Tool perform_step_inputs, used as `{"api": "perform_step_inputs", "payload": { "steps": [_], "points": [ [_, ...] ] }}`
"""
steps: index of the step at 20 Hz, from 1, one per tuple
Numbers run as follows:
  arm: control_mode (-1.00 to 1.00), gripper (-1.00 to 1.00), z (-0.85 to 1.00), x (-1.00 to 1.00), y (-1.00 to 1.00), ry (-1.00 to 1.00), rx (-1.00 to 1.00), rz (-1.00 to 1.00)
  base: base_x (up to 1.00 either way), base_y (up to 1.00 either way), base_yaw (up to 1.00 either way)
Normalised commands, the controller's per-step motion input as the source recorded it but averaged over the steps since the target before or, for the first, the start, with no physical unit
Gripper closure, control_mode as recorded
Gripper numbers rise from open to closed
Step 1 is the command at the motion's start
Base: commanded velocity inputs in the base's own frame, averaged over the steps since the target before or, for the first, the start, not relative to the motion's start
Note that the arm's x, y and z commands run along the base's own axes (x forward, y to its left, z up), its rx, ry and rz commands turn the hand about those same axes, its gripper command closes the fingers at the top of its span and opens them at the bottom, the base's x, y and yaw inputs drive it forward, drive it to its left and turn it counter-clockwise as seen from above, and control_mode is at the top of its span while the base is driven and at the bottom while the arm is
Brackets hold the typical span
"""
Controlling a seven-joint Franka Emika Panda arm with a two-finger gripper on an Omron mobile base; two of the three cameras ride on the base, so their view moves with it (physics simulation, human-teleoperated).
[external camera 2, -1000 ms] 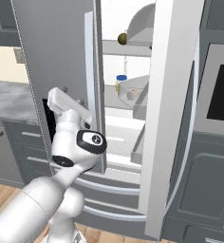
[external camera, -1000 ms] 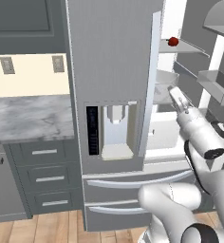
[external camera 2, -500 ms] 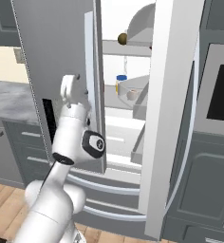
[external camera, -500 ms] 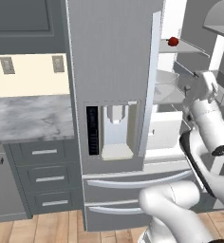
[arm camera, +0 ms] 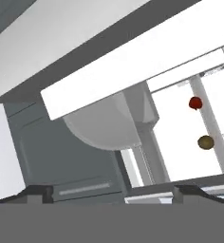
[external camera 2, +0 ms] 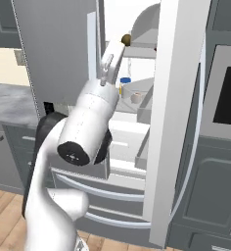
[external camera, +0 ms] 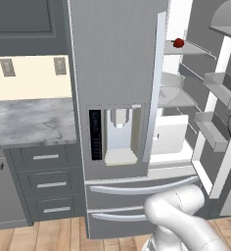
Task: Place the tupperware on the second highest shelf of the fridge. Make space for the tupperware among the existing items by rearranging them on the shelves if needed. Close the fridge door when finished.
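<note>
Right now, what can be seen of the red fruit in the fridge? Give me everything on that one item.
The red fruit is small, round and apple-like, deep red with a darker spot at its stem. It lies on its side on the uppermost shelf in the left base view, toward that slab's rear, with nothing else touching it. In the hand view it shows again as a red ball against the white lining, apart from the brown round fruit.

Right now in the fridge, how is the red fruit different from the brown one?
The red fruit is bright red and looks slightly smaller; the brown fruit is dull olive-brown. In the hand view they sit apart, not touching. In the right base view the brown fruit rests on a high shelf. Both are small and round.
</note>
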Motion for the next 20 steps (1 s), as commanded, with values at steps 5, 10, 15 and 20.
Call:
{"api": "perform_step_inputs", "payload": {
  "steps": [5,10,15,20],
  "points": [
    [-1.00,-1.00,0.33,-0.76,-1.00,0.20,0.18,0.00,0.00,0.00,0.00],
    [-1.00,-1.00,-0.11,-0.33,-1.00,0.33,0.12,0.03,0.00,0.00,0.00],
    [-1.00,-1.00,-0.88,0.01,-1.00,0.28,0.11,0.12,0.00,0.00,0.00],
    [-1.00,-1.00,-1.00,0.12,-0.83,0.22,0.06,0.17,0.00,0.00,0.00]
  ]
}}
